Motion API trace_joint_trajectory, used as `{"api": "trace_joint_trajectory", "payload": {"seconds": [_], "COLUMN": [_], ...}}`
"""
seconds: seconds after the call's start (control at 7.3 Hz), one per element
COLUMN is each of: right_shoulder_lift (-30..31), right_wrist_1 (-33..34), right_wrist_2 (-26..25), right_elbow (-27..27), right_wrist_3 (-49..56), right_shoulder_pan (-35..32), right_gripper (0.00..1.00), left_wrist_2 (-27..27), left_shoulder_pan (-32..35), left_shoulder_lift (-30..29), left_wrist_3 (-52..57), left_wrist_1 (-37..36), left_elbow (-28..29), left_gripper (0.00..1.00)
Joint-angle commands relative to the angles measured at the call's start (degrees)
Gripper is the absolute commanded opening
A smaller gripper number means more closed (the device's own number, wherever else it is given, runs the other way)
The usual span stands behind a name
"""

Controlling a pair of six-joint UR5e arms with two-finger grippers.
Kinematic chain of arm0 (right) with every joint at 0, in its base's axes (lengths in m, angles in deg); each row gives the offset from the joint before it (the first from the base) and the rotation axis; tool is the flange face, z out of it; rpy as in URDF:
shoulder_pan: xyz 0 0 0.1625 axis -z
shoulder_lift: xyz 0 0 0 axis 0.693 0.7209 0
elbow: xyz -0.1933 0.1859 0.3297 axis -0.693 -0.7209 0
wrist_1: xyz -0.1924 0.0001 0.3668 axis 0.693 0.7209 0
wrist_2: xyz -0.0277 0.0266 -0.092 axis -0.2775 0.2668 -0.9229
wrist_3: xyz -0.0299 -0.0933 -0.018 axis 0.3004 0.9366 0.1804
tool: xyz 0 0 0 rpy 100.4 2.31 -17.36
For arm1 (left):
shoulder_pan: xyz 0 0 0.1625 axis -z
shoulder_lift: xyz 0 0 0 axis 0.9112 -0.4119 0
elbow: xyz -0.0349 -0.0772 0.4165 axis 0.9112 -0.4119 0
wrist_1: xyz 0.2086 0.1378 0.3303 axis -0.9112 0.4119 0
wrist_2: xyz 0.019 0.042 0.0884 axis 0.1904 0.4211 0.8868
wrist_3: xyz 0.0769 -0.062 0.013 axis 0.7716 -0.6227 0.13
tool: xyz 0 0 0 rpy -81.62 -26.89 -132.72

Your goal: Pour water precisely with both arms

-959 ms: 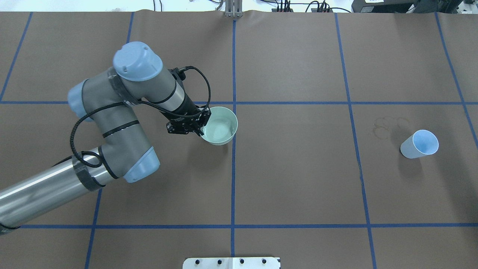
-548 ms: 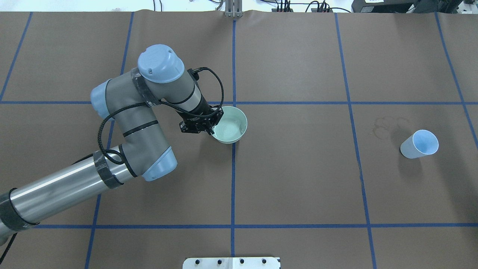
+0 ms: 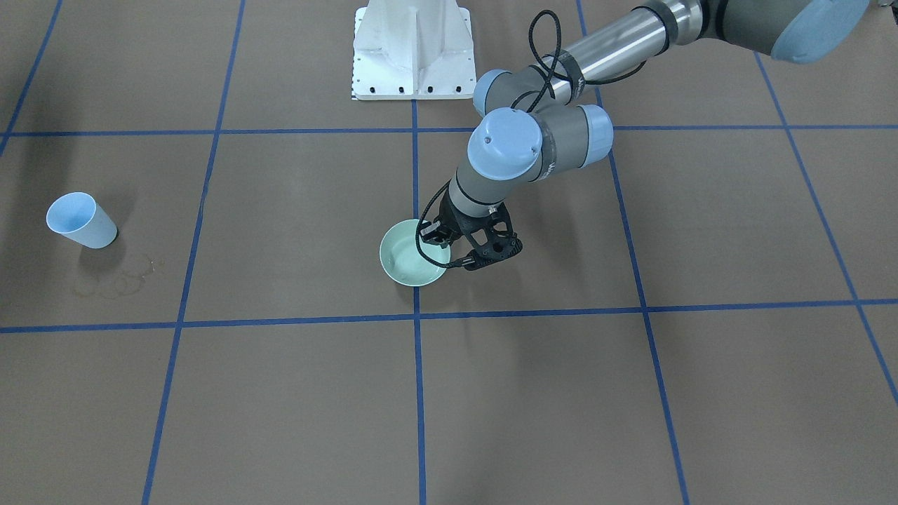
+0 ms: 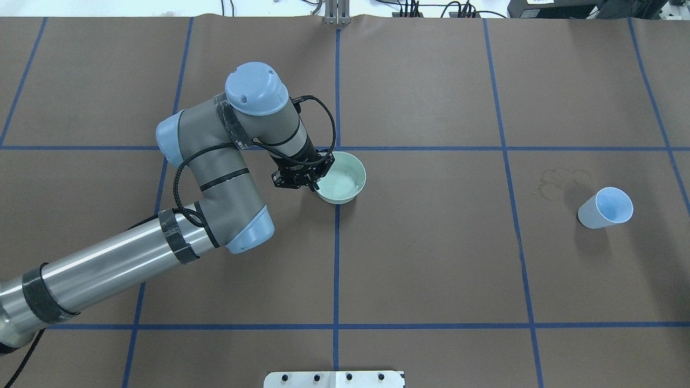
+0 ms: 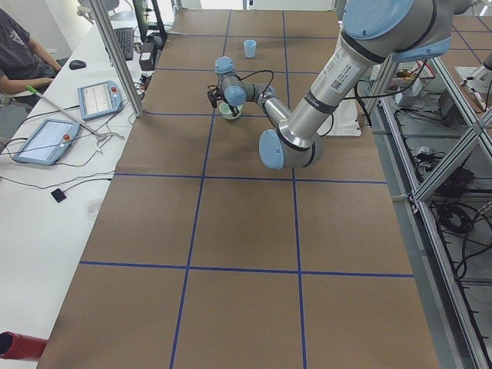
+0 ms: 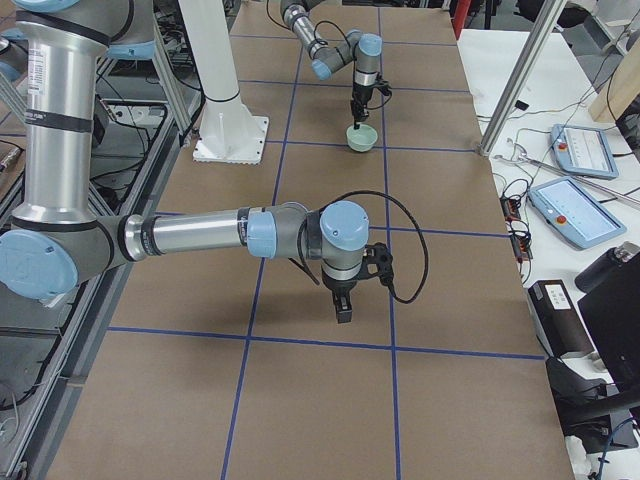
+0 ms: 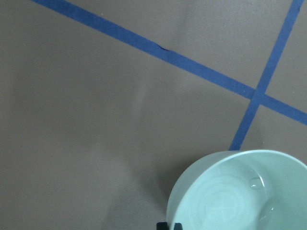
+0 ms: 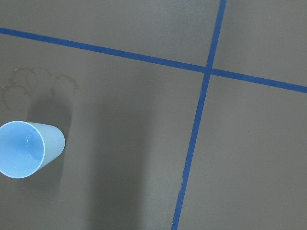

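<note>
Bowl [image 4: 342, 184] closing on cup [image 4: 606, 208], left gripper [image 4: 314, 185] clamping its rim; we're staging the pour; right gripper [image 6: 343, 310]: can't tell.

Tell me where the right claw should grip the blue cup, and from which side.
Take the cup by its side wall, mid-height, coming in level. It stands upright and widens toward the rim, so a side pinch should not slip off. It is round, so any side serves; the one facing the robot is likely the easiest reach.
</note>
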Motion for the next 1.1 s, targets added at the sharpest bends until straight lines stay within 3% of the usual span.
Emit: {"api": "trace_joint_trajectory", "payload": {"seconds": [0.0, 0.27, 0.41, 0.68, 0.82, 0.96], "right_shoulder_lift": [-0.1, -0.1, -0.1, -0.1, 0.0, 1.8], "right_wrist_1": [0.0, 0.0, 0.0, -0.1, -2.2, -11.0], "right_wrist_2": [0.0, 0.0, 0.0, 2.9, 5.1, 6.3], "right_elbow": [0.0, 0.0, 0.0, 0.0, 0.4, 0.4], "right_wrist_3": [0.0, 0.0, 0.1, 0.0, 0.2, -0.3], "right_shoulder_pan": [0.0, 0.0, 0.0, 0.4, 1.0, 4.4], "right_gripper": [1.00, 1.00, 1.00, 1.00, 1.00, 1.00], "left_wrist_2": [0.1, 0.0, 0.1, 0.2, 0.0, 0.2], "left_shoulder_pan": [0.1, 0.4, 0.5, 1.2, 1.5, 1.5], "left_shoulder_lift": [0.1, 0.1, 0.1, 0.4, 5.5, 11.7], "left_wrist_3": [-0.1, -0.2, -1.5, -4.1, -4.0, -4.0], "left_wrist_1": [-0.1, -0.1, -0.1, -0.2, -0.1, 0.0], "left_elbow": [-0.3, -0.6, -2.5, -8.1, -15.4, -23.5], "left_gripper": [0.23, 0.71, 1.00, 1.00, 1.00, 1.00]}}
